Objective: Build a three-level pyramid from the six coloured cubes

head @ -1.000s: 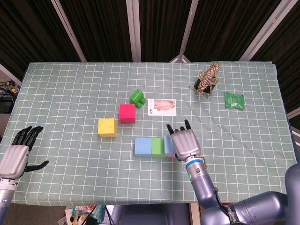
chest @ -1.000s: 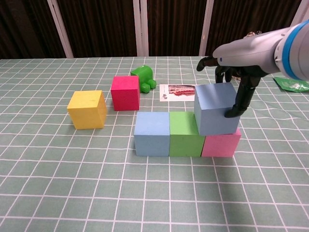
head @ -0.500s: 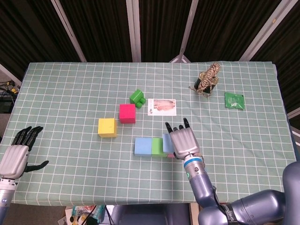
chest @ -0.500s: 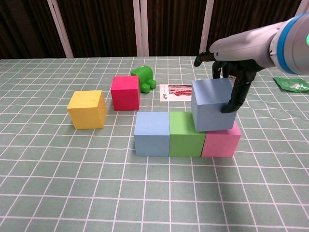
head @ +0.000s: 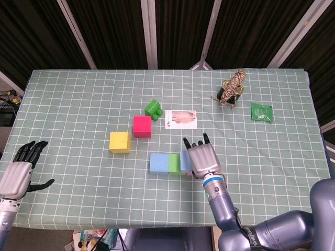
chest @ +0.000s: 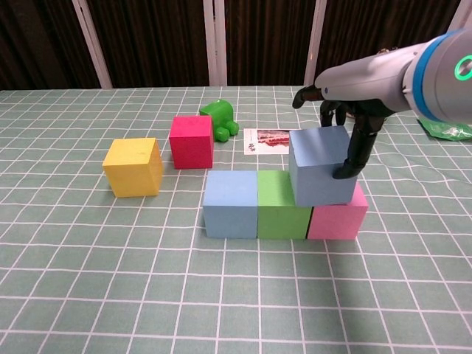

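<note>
A row of three cubes stands on the table: light blue point(chest: 231, 204), green point(chest: 282, 214), pink point(chest: 341, 220). A second blue cube point(chest: 320, 166) sits on top, straddling the green and pink ones. My right hand point(chest: 346, 110) grips it from above, thumb down its near right side and fingers behind it. From the head view that hand point(head: 202, 159) covers most of the upper blue cube point(head: 185, 158) and the pink one. The yellow cube point(chest: 133, 167) and red cube point(chest: 191, 141) stand apart on the left. My left hand point(head: 20, 172) hovers open off the table's left edge.
A green toy point(chest: 220, 119) and a picture card point(chest: 269, 139) lie just behind the row. Farther back right are a rope bundle point(head: 233, 88) and a green packet point(head: 261, 112). The table's front edge runs well in front of the row.
My right hand has shifted the upper blue cube leftward, from over the pink cube to across the green and pink seam. The left hand has not moved.
</note>
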### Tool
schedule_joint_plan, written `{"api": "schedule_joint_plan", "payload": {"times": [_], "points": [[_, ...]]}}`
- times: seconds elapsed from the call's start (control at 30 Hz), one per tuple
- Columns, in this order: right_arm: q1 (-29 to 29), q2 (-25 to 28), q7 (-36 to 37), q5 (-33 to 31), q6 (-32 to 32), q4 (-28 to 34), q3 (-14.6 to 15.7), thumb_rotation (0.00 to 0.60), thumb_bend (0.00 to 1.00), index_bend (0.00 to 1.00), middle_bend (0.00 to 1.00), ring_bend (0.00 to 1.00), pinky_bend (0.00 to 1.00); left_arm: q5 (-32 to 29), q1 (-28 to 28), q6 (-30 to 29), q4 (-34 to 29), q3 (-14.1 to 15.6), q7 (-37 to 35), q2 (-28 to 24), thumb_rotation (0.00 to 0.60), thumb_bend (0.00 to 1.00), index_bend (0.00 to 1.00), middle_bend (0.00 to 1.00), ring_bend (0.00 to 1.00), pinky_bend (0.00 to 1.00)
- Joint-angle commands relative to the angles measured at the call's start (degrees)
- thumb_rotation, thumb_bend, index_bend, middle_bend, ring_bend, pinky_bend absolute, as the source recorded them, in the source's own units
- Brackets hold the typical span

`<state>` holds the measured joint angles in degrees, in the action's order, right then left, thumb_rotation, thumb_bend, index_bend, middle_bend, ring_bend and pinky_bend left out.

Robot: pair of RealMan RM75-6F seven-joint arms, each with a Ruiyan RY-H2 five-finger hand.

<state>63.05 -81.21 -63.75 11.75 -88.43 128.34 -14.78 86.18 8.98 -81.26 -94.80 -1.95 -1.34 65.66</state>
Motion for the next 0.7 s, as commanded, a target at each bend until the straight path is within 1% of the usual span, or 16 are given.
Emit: {"api": "schedule_joint_plan", "payload": {"times": [0.03,0.7], "points": [[0.1,0.0,0.0,-0.1,-0.1,-0.1,0.0,0.6,0.26,0.0,0.45,0.26,0.0,0.0,0.0,0.0,0.0,0.0,0.0,0.0,0.6,0.09,0.0,0.06,0.0,0.03],[0.3,0.4,0.9,-1.1,-0.1,-0.4,-0.2,0.6,0.26,0.0,0.45,0.26,0.0,0.0,0.0,0.0,-0.1,0.0,0.1,0.0,0.6,0.09,0.0,0.06,0.0,0.03]]}}
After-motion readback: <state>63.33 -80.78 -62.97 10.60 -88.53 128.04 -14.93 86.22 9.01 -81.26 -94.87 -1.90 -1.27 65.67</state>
